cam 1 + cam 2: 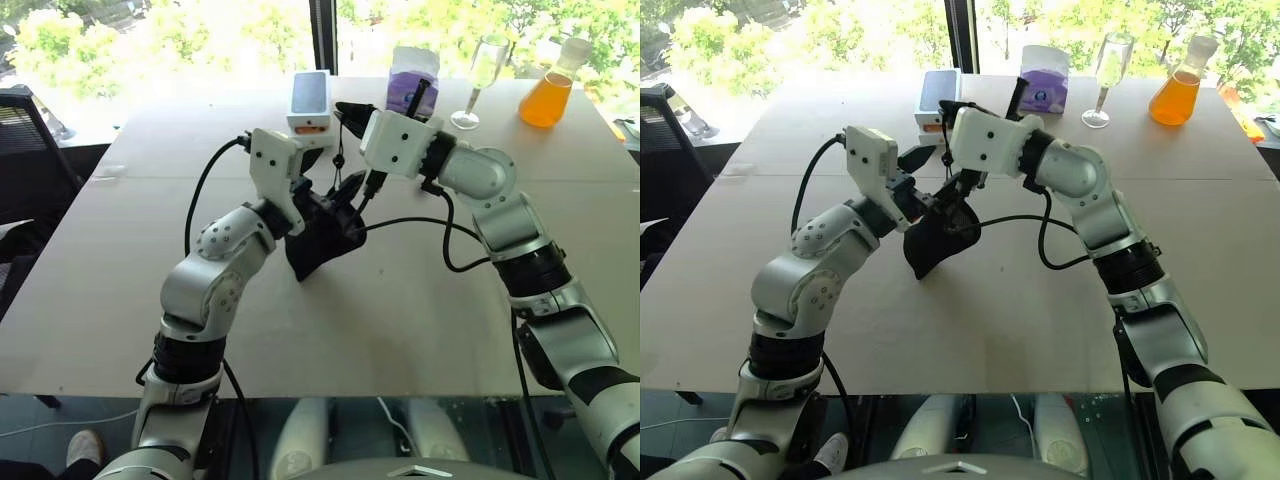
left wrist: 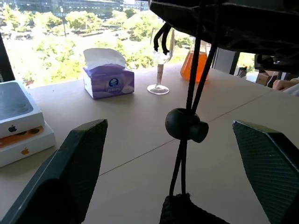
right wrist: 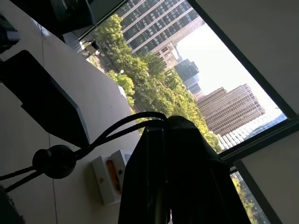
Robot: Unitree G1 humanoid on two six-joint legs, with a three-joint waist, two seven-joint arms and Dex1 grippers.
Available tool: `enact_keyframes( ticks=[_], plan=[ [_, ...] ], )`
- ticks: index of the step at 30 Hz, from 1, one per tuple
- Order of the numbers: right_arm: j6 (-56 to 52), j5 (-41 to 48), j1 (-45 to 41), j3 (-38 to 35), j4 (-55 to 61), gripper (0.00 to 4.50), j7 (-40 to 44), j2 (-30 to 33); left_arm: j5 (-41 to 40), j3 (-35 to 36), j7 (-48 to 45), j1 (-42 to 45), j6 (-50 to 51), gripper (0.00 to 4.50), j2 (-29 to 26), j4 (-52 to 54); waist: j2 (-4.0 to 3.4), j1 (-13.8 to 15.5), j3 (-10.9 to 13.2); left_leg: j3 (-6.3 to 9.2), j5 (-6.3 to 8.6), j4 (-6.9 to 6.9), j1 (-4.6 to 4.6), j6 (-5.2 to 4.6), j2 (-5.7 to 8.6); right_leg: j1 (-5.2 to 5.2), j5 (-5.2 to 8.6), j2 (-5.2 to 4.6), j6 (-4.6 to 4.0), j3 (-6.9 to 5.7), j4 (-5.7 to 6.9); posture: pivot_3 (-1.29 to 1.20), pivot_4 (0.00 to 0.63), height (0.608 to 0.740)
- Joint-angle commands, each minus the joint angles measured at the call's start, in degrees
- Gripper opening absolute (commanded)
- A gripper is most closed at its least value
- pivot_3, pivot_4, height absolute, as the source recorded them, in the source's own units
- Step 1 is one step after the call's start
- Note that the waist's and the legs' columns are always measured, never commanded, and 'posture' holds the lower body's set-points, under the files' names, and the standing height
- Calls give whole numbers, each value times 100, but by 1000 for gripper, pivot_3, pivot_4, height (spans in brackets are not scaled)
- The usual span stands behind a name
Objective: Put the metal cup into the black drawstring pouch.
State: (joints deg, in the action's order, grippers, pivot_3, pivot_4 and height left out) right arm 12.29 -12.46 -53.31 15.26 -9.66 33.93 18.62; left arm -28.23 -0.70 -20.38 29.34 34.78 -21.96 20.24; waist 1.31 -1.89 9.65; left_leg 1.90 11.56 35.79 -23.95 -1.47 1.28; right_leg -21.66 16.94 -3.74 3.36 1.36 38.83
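Broadly, a wide pale table [image 1: 420, 320] is seen beneath both arms, with the black drawstring pouch [image 1: 322, 238] hanging above its middle, between the two grippers. The pouch is a small, soft bag of matt black fabric, slumped into a rough wedge with its lower corner down near the table top; whether it touches the surface cannot be told. From its gathered mouth a thin black doubled cord [image 2: 192, 84] is drawn upward, threaded through a round black toggle [image 2: 186, 125] that sits above the fabric. The cord's upper loop is pinched by the right gripper [image 1: 347, 112], whose black fingers are pressed together on it, as is seen in the right wrist view, where the cord [image 3: 122, 125] is caught at the fingertips. The left gripper [image 1: 325, 200] is held at the pouch's upper edge, its textured fingers [image 2: 77, 163] spread wide to either side of the cord and toggle, touching neither. The metal cup cannot be made out; whether it lies inside the pouch cannot be told. Along the far edge of the table are set two stacked white boxes [image 1: 310, 102], a purple tissue box [image 1: 412, 85], an orange-filled flask [image 1: 547, 95] and a clear wine glass [image 1: 483, 75].
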Motion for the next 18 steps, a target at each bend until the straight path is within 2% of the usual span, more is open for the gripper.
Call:
enact_keyframes(
  ticks=[1,4,7,8,14,18],
  plan=[
    [-55,133,-1,-96,354,0,26,-21,45,36,-129,188,-148,2821,45,88,0,0,0,0,0,0,0,0,0,0,0,0,0,0,0,0,150,740],
    [-94,143,17,-98,402,0,42,-26,79,2,-179,223,-161,1698,60,84,0,-2,0,0,0,0,0,0,0,0,0,1,0,0,1,0,150,740],
    [-124,150,38,-98,439,0,55,-29,121,-4,-197,254,-177,339,89,59,0,-2,0,0,0,0,0,0,0,0,0,1,0,0,1,0,150,740],
    [-131,153,43,-97,445,0,56,-30,132,-4,-206,263,-176,177,100,51,0,-2,0,0,0,0,0,0,0,0,0,1,0,0,0,0,150,740],
    [-295,150,90,-139,455,0,-25,-61,239,-67,-309,105,-135,181,105,145,0,-3,0,0,0,0,0,0,0,0,0,1,0,0,1,0,150,740],
    [-571,65,-47,-425,7,0,-389,42,332,-124,-372,-206,-95,181,34,169,0,-4,0,0,0,1,0,0,0,-1,0,0,0,1,1,0,150,740]
  ],
)
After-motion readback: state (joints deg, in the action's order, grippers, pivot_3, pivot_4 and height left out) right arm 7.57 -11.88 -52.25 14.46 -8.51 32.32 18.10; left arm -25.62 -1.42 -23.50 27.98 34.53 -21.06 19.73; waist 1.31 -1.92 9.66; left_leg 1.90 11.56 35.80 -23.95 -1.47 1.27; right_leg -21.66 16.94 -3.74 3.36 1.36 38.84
